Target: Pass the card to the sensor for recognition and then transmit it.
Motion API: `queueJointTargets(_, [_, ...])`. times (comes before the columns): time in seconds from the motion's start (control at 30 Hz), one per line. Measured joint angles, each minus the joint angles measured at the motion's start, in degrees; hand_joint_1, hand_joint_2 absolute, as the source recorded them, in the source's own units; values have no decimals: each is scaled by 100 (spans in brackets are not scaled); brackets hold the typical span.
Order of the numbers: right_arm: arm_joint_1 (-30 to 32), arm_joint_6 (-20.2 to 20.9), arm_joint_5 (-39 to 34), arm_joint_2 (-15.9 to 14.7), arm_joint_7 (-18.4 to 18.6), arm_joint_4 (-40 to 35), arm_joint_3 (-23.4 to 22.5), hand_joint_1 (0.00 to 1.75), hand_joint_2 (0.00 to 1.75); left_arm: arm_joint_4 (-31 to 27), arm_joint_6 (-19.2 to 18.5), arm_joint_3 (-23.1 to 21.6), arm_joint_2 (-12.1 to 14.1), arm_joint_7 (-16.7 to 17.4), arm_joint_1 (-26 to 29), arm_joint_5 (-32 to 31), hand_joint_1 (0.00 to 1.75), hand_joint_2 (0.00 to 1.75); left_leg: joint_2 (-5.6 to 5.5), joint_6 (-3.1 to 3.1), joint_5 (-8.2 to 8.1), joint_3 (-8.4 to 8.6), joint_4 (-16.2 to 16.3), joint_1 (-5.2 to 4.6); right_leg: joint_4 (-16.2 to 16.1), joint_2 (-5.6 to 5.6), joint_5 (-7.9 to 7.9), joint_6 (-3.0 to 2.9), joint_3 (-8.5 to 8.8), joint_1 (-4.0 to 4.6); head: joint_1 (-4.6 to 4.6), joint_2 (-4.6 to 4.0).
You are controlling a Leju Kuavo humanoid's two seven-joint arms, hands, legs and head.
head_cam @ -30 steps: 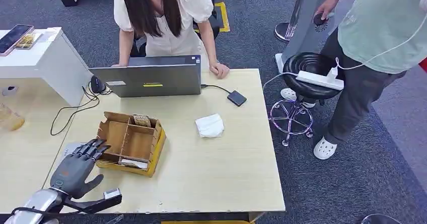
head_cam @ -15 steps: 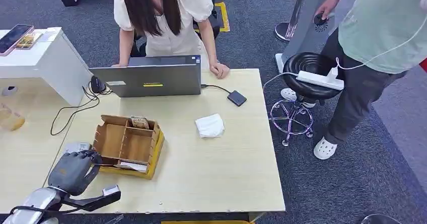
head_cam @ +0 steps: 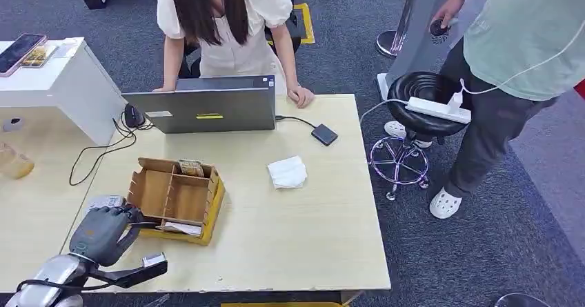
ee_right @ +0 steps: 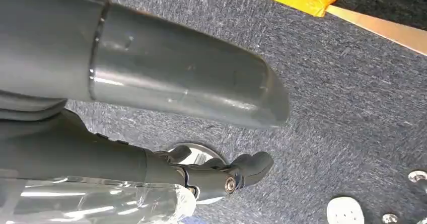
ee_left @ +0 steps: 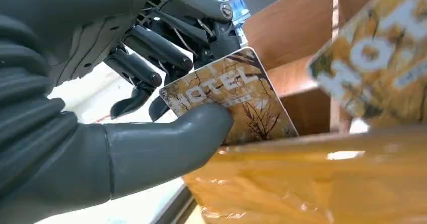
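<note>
My left hand (head_cam: 102, 232) is at the near left corner of the brown and yellow card box (head_cam: 215, 203) on the table. In the left wrist view the thumb (ee_left: 166, 138) and dark fingers pinch a gold "HOTEL" card (ee_left: 241, 100) just above the box's yellow rim (ee_left: 322, 178). A second card (ee_left: 372, 68) of the same kind stands blurred further inside. More cards (head_cam: 192, 167) sit in the far compartment. A small black device (head_cam: 324, 134) lies cabled to the laptop (head_cam: 207, 107). My right hand (ee_right: 221, 176) hangs over the carpet, holding nothing, fingers apart.
A pale grey device (head_cam: 103, 202) lies on the table beside my left hand. A white tissue (head_cam: 288, 172) lies mid-table. One person sits behind the laptop; another stands at the right by a black stool (head_cam: 421, 96). A white cabinet (head_cam: 62, 79) stands at the far left.
My left hand's fingers, spread over the box's left edge a second ago, have curled in and closed on a card. The box has slid slightly toward the left.
</note>
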Motion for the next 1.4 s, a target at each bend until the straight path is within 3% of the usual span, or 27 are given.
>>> queueJointTargets(0.27, [0, -9, 0, 0, 0, 0, -2, 0, 0, -109, -2, 306, -125, -291, -186, 979, 175, 175, -1, 0, 0, -1, 1, 0, 0, -2, 0, 0, -1, 0, 0, 0])
queueJointTargets(0.47, [-3, -9, 11, 2, -2, 2, -2, 0, 0, -188, 41, 555, -181, -356, -584, 1134, 175, 175, -1, -1, 1, 1, 1, 0, 0, -2, 2, 0, 1, 0, -2, 0])
queueJointTargets(0.8, [-12, -5, 109, 4, 39, 2, 50, 0, 0, -188, 260, 595, -288, -524, -1109, 1217, 175, 175, -2, -1, 1, 0, 2, 0, -1, -2, 1, 0, -2, 0, -4, 0])
queueJointTargets(1.1, [-136, 13, 243, 28, 74, 2, 212, 0, 0, 61, 310, 102, -586, -614, -2451, 1208, 175, 175, -3, 4, 11, -1, 6, -1, 0, -4, 12, 1, -1, -1, -2, 0])
queueJointTargets(1.4, [-207, 22, 299, 66, 142, 2, 372, 0, 0, 641, 627, -402, -839, -358, -3510, 1007, 175, 175, 0, 4, 11, -1, 7, -2, 0, 3, 12, 1, -3, -1, -2, 0])
